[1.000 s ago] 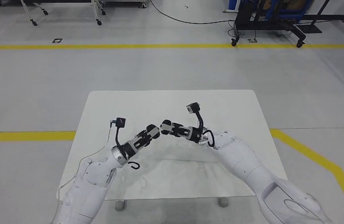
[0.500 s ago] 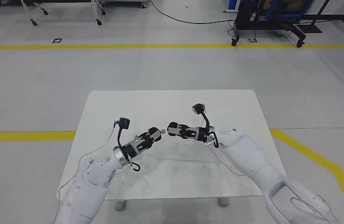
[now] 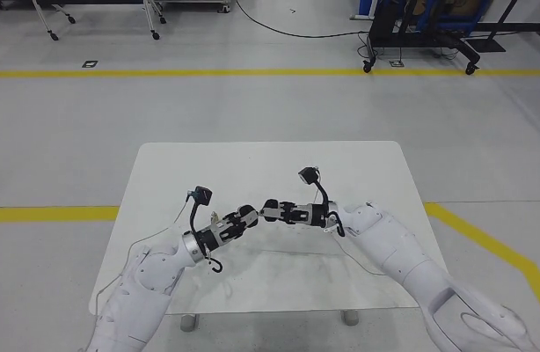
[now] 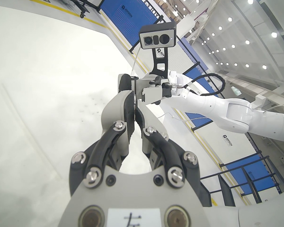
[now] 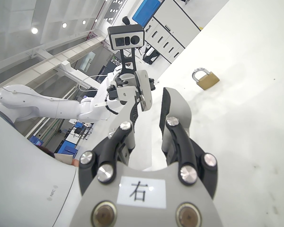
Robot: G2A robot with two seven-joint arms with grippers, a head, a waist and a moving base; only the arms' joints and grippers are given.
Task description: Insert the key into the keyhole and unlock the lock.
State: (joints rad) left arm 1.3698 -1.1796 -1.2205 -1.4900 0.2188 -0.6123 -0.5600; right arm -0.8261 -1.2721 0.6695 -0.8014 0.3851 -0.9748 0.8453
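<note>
**Top view and both wrist views.** You see a white surface [image 3: 358, 167] that carries the whole scene. The left arm [image 3: 156, 273] and the right arm [image 3: 393, 255] both reach in over its middle and meet tip to tip.

The left end effector [image 3: 244, 214] faces the right end effector [image 3: 270, 209] at close range. In the left wrist view, the left end effector [image 4: 133, 102] is closed, with its dark pads [image 4: 130, 109] pressed together. You cannot tell whether the key sits between them.

In the right wrist view, the right end effector [image 5: 150, 106] stands moderately spread, with a plain gap between its fingers [image 5: 171, 105]. The other arm's closed tip sits at the mouth of that gap. You cannot tell whether the two are touching.

The padlock [image 5: 205, 79] has a brass body and a silver shackle that looks closed. It lies flat on the surface, apart from both end effectors and held by neither.
</note>
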